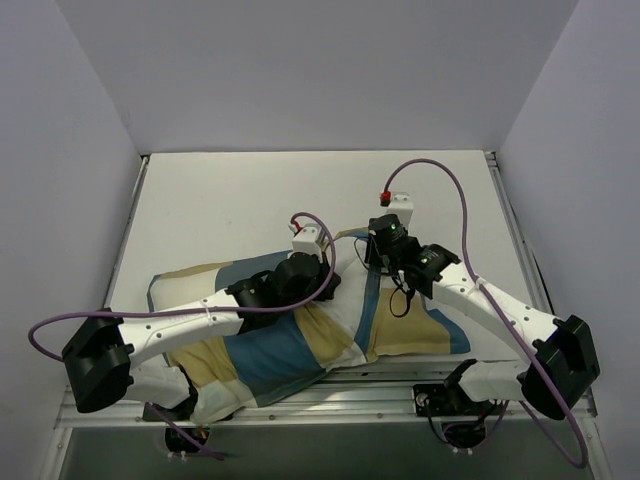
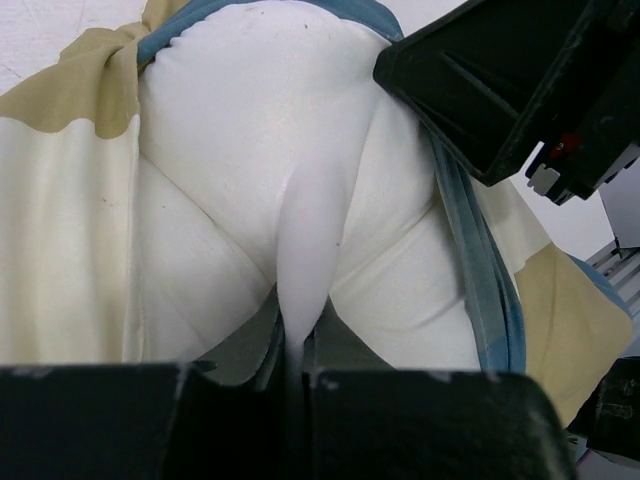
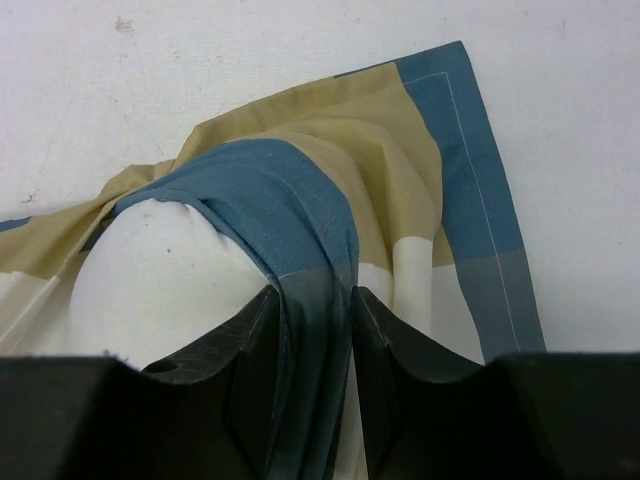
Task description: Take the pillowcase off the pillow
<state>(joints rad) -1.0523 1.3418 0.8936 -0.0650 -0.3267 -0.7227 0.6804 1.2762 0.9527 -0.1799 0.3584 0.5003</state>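
Left gripper [image 2: 300, 350]: we see it pinched tight on a fold of the white pillow [image 2: 250, 140].
Right gripper [image 3: 315, 305]: closing on the pillowcase [image 3: 290, 200], at its blue band.
Place: both lie on the table [image 1: 250, 190], near its front edge.

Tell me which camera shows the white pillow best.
The left wrist view: the pillow fills it, a fold pinched in the left gripper. The right wrist view shows only a bulge; from above, the pillowcase and arms mostly hide it.
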